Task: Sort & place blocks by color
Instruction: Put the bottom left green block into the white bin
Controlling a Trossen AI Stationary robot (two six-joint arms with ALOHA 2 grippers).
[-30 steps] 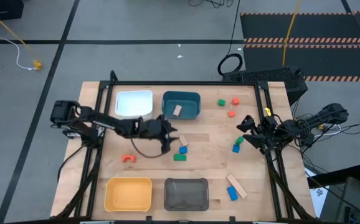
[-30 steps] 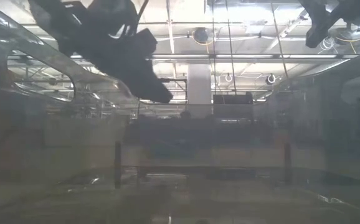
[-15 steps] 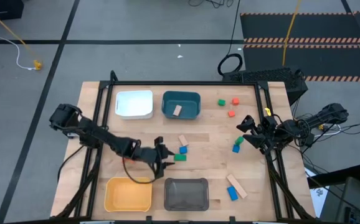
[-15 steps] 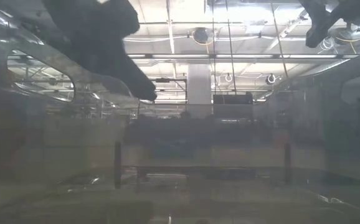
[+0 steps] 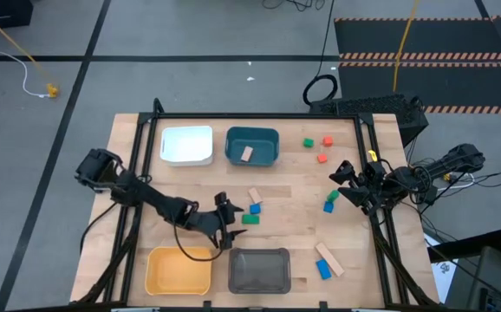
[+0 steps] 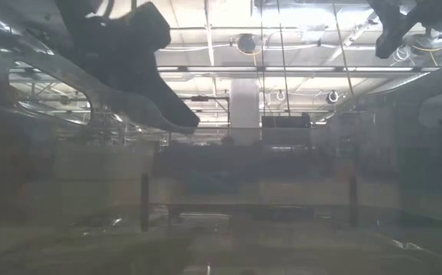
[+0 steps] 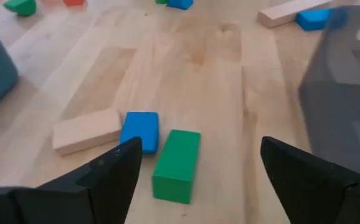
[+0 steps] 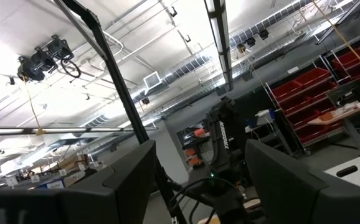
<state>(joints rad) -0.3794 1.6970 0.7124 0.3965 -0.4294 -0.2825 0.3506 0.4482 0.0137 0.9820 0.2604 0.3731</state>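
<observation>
The left gripper [image 5: 225, 232] hangs over the middle of the pale wooden table [image 5: 285, 201], just by the far left corner of the smoky grey rectangular bin [image 5: 259, 269], its fingers [image 7: 114, 174] spread apart and holding nothing. Just beyond its fingertips lie a green bar-shaped block [image 7: 177, 165], a blue cube [image 7: 139, 130] touching it, and a plain tan wooden bar [image 7: 85, 131] beside the blue one.

To the left of the grey bin sits the yellow rectangular bin [image 5: 178, 270]. At the far edge stand the white bin [image 5: 186, 145] and the teal bin [image 5: 252, 146]; a tan block [image 5: 247, 153] lies inside the teal one. Right of the teal bin are a small green block [image 5: 308, 143] and two red-orange blocks [image 5: 327, 140], well apart from the centre cluster. A longer tan bar [image 5: 328, 258] with a blue block [image 5: 323, 270] touching it lies near the right front corner.

The right gripper [image 5: 341, 184] waits above the table's right edge, fingers parted, beside a green and blue pair of blocks [image 5: 329, 201].

Beyond the table lie grey floor, black-and-orange hazard striping [image 5: 432, 57] and loose cables; the low view shows ceiling lights [image 6: 236, 69].
</observation>
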